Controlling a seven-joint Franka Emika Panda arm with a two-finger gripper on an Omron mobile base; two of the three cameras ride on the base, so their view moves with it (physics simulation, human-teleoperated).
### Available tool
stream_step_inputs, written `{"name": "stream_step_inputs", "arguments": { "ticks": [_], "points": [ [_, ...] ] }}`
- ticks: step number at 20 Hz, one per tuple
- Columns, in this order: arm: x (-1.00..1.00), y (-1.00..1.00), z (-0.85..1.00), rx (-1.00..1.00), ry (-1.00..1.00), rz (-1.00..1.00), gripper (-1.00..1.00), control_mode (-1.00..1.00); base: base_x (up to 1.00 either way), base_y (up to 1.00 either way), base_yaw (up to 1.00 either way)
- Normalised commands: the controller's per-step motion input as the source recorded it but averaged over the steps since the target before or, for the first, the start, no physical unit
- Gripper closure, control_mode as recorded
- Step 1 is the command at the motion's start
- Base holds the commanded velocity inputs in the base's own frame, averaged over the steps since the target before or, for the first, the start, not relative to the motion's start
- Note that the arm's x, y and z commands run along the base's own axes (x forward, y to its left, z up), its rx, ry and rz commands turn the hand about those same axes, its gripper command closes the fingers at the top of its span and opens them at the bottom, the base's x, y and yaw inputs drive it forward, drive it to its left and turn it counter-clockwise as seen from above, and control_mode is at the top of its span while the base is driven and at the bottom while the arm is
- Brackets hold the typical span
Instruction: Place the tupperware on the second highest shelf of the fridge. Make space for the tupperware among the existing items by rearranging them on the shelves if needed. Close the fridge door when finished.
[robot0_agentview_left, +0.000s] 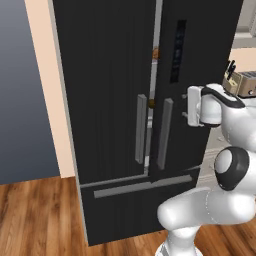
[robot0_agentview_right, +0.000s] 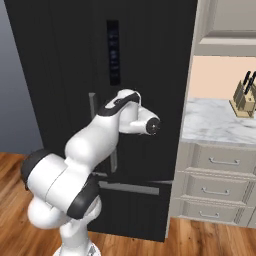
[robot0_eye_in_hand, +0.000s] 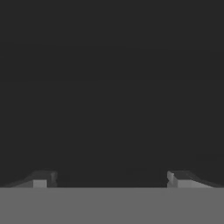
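Home kitchen: tall black fridge (robot0_agentview_left: 130, 100) with 2 doors and grey bar handles, marble counter (robot0_agentview_right: 220, 125) over grey drawers (robot0_agentview_right: 217, 177), knife block (robot0_agentview_right: 244, 100), wood floor (robot0_agentview_left: 40, 220), upper cabinet (robot0_agentview_right: 227, 25).

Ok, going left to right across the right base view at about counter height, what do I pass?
Grey wall → fridge door front → arm's wrist with the end effector against the door → marble counter → knife block at the right edge.
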Motion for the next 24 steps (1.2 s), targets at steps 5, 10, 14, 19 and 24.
{"name": "stream_step_inputs", "arguments": {
  "ticks": [5,10,14,19,24],
  "points": [
    [0.52,0.37,0.00,0.00,0.00,-0.10,-1.00,-1.00,0.00,0.00,0.00],
    [0.49,0.34,0.00,0.00,0.00,-0.10,-1.00,-1.00,0.00,0.00,0.00],
    [0.45,0.23,0.00,0.00,0.00,-0.09,-1.00,-1.00,0.00,0.00,0.00],
    [0.31,0.13,0.00,0.00,0.00,-0.08,-1.00,-1.00,0.00,0.00,0.00],
    [0.00,0.00,0.00,0.00,0.00,0.00,-1.00,-1.00,0.00,0.00,0.00]
  ]
}}
